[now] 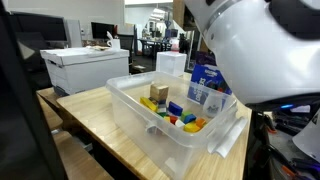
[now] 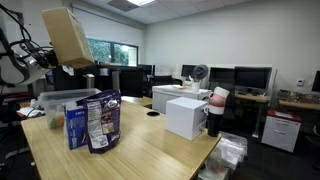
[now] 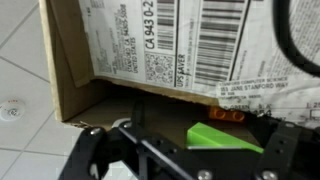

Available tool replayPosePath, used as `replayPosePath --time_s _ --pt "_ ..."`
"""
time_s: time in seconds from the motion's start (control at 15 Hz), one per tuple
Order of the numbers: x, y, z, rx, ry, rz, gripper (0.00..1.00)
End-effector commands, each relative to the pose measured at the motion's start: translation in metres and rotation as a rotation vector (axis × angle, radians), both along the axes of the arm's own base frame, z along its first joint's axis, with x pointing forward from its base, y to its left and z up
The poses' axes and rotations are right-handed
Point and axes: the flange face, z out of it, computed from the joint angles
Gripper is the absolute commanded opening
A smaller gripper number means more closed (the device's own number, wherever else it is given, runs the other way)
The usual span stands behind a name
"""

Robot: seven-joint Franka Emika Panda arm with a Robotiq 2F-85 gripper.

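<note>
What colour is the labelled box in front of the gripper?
Brown cardboard box with white printed labels; shows best in the wrist view.

I see a cardboard box (image 2: pixel 68 37) raised high above the clear bin (image 2: pixel 62 100), snack bags (image 2: pixel 95 122) upright on the wooden table (image 2: pixel 150 150).

The cardboard box (image 3: pixel 180 50) fills the space just ahead of the gripper (image 3: pixel 185 150), probably blocking it. The clear bin (image 1: pixel 135 120) is reachable from above, with snack bags (image 1: pixel 208 82) crowding one side.

An open-plan office: rows of desks (image 2: pixel 292 101) with monitors (image 2: pixel 250 76), a desk fan (image 2: pixel 199 72), and ceiling tiles (image 3: pixel 20 55).
</note>
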Motion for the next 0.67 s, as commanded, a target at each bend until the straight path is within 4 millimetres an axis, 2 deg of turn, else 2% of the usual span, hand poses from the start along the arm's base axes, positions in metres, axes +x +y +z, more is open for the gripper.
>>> replayPosePath --time_s 0.0,0.6 --pt "-0.0023 0.0027 0.0001 0.006 -0.106 0.077 1.00" --pt "0.0025 -0.0013 -0.0086 -0.041 -0.263 0.222 1.00"
